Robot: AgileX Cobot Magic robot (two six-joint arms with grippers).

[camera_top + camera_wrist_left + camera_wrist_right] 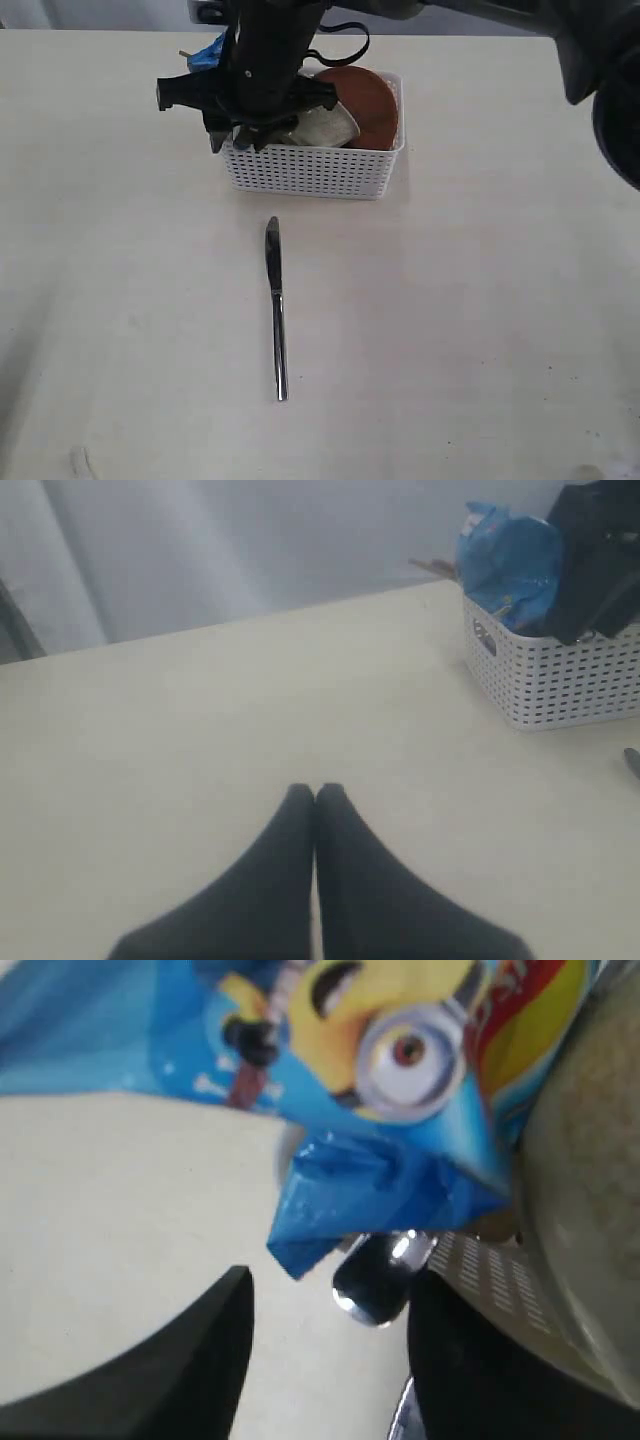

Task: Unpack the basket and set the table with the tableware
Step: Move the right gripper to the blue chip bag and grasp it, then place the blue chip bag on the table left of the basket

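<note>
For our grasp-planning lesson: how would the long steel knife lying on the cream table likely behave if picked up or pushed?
The long steel knife looks rigid, so it probably will not bend. It lies flat on the pale cream table, so pinching it may be awkward. Its shiny surface suggests it would slide or spin when pushed.

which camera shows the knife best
The exterior view: the knife lies whole on the table in front of the basket, blade toward it. The left wrist view catches only its tip at the picture's edge. The right wrist view shows nothing I can identify as it.
</note>
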